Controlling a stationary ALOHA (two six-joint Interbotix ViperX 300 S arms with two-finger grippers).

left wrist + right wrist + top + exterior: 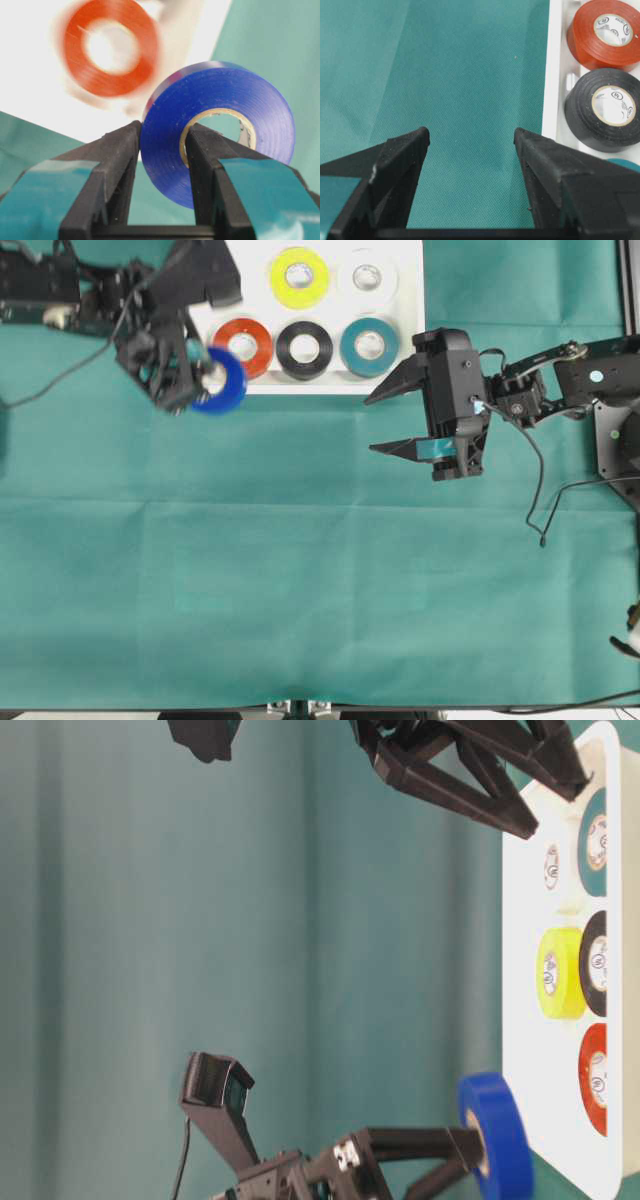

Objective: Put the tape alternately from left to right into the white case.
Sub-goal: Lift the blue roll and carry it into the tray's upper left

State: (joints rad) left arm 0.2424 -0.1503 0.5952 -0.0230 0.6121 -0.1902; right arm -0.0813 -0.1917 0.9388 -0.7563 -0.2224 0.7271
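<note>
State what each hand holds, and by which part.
Left hand pinches the blue tape roll through its wall, one finger inside the core. Right hand holds nothing.

The pale cores of the black roll point(607, 110) and the red-orange roll point(605, 32) carry small round printed marks, too small to read.

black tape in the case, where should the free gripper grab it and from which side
Grip the black tape across its ring wall, one finger in the pale core and one outside, coming straight down. It lies flat in the white case with red-orange and teal rolls close beside it, so side approaches look crowded. The right gripper is open.
</note>
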